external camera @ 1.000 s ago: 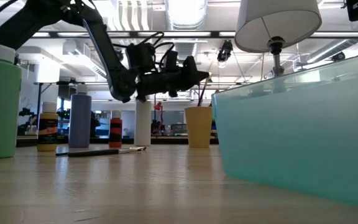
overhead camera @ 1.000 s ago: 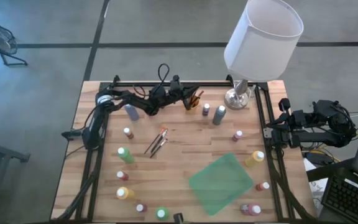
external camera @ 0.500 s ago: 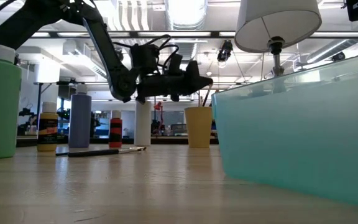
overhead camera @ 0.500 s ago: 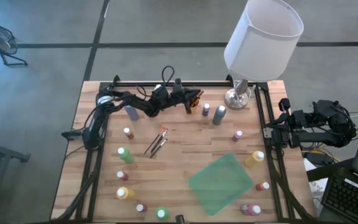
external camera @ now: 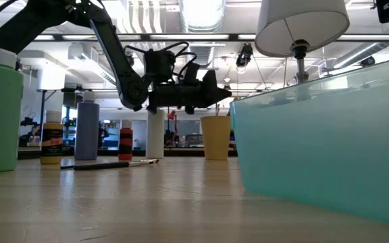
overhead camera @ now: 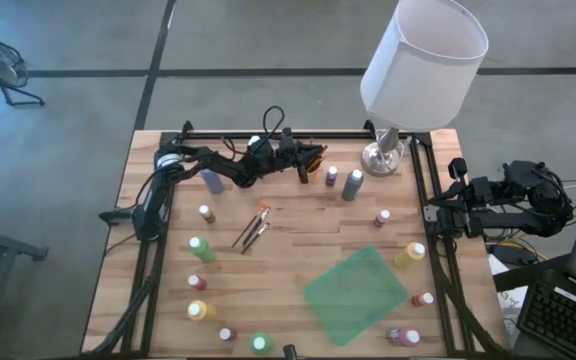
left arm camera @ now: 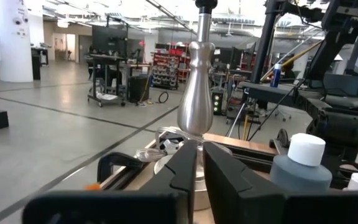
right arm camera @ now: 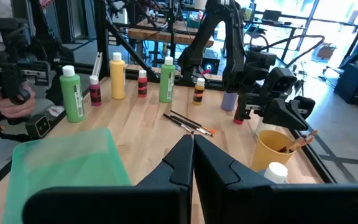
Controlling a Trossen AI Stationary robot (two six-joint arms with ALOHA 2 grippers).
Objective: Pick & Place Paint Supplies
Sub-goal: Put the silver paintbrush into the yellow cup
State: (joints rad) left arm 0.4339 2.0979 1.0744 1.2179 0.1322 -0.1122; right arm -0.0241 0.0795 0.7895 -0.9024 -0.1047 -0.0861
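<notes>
**Left end effector above the yellow cup**

Brushes (right arm camera: 298,141) are seen standing in the yellow cup (overhead camera: 315,158), at 12 o'clock on the table (overhead camera: 298,250). The left end effector (overhead camera: 308,157) is held just over it, fingers slightly parted, nothing visibly gripped. The right end effector (overhead camera: 434,222) is parked clenched at 3 o'clock.

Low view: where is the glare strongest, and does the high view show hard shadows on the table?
Low view: the ceiling light glares white, and the left arm stands dark against it. High view: the light is even; the green bottle casts only a faint shadow on the table; the lamp shade is brightest.
</notes>
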